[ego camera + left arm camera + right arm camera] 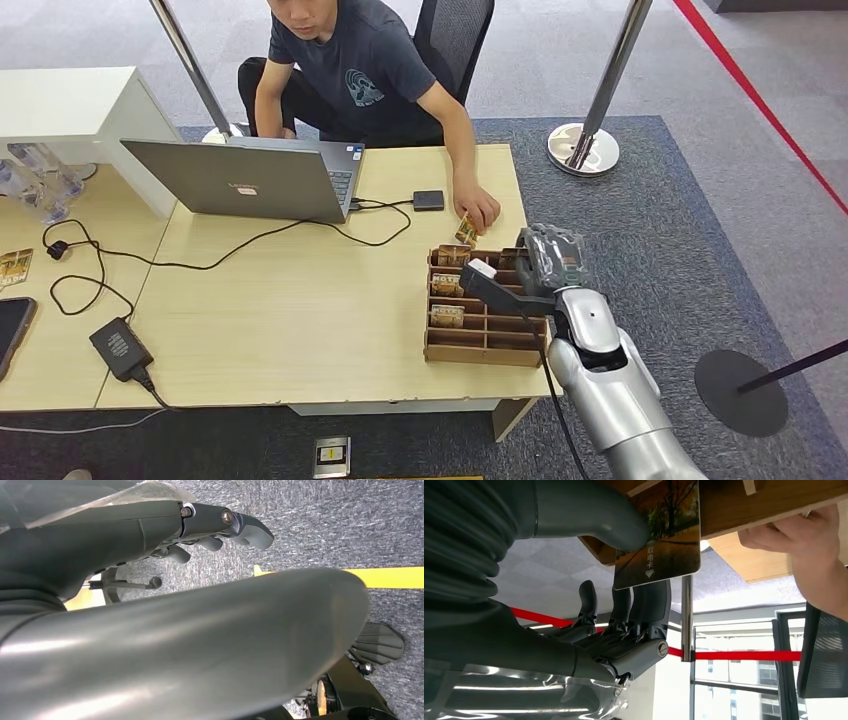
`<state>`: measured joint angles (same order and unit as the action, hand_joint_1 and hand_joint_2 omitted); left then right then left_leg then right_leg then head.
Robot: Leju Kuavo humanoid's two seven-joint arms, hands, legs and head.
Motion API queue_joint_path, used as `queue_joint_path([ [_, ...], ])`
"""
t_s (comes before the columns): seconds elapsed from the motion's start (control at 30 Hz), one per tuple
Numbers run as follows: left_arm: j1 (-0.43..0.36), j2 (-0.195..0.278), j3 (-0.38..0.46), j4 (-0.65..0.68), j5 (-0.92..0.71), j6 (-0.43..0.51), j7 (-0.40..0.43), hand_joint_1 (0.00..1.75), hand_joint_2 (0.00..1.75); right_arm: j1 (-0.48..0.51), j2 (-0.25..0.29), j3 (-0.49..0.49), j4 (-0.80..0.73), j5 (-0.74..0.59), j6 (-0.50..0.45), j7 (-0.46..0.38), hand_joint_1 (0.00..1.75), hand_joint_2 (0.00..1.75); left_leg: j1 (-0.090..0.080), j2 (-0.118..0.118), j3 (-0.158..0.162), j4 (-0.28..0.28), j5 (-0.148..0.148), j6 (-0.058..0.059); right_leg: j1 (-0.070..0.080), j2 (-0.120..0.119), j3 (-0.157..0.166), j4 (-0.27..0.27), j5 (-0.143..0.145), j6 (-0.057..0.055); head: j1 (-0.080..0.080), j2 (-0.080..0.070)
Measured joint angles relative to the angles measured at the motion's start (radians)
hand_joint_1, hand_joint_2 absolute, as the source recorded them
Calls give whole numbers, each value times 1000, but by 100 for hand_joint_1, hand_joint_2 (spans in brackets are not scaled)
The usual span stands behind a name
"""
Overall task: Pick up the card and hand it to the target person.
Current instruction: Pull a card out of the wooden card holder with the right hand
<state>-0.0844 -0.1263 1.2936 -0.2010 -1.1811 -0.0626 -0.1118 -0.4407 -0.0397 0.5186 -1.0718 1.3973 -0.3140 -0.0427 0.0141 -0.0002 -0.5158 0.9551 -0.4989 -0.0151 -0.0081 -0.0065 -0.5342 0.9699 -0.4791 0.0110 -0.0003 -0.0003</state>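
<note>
My right hand (545, 262) hovers over the far right corner of a wooden slotted box (480, 345) on the table. In the right wrist view it pinches a card (659, 535) with an autumn-tree picture between the thumb (594, 522) and the fingers (649, 605). One end of the card is still against the box (764, 500). The person (350, 70) sits across the table, and their hand (478, 212) holds another card (466, 231) just beyond the box. My left hand (220, 527) hangs over the carpet and holds nothing.
More cards (447, 316) stand in the box's left slots. A laptop (240, 180), cables, a power adapter (120, 347) and a small black device (428, 200) lie on the table. A stanchion base (583, 145) stands to the far right of the table.
</note>
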Motion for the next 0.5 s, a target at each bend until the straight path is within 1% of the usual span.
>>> queue_joint_path([
  [0.13, 0, 0, 0, 0, -1, 0, 0, 0, 0, 9, 0, -4, -15, 2, 1, 0, 118, 175, 0, 0, 0, 0, 0, 0, 0, 0, 0, 0, 0, 0, 0, 0],
  [0.37, 0, 0, 0, 0, -2, 0, -1, 0, 0, 19, -1, -4, -31, 8, 8, 0, 143, 175, 0, 0, 0, 0, 0, 0, 0, 0, 0, 0, 0, 0, 0, 0],
  [0.43, 0, 0, 0, 0, -2, 0, -1, 0, 0, 22, -1, -4, -34, 9, 9, 0, 144, 175, 0, 0, 0, 0, 0, 0, 0, 0, 0, 0, 0, 0, 0, 0],
  [0.47, 0, 0, 0, 0, -2, 0, -1, 0, 0, 23, -1, -4, -36, 10, 10, 0, 147, 175, 0, 0, 0, 0, 0, 0, 0, 0, 0, 0, 0, 0, 0, 0],
  [0.5, 0, 0, 0, 0, -2, 0, -1, 0, 0, 24, -1, -5, -38, 10, 10, 0, 155, 175, 0, 0, 0, 0, 0, 0, 0, 0, 0, 0, 0, 0, 0, 0],
])
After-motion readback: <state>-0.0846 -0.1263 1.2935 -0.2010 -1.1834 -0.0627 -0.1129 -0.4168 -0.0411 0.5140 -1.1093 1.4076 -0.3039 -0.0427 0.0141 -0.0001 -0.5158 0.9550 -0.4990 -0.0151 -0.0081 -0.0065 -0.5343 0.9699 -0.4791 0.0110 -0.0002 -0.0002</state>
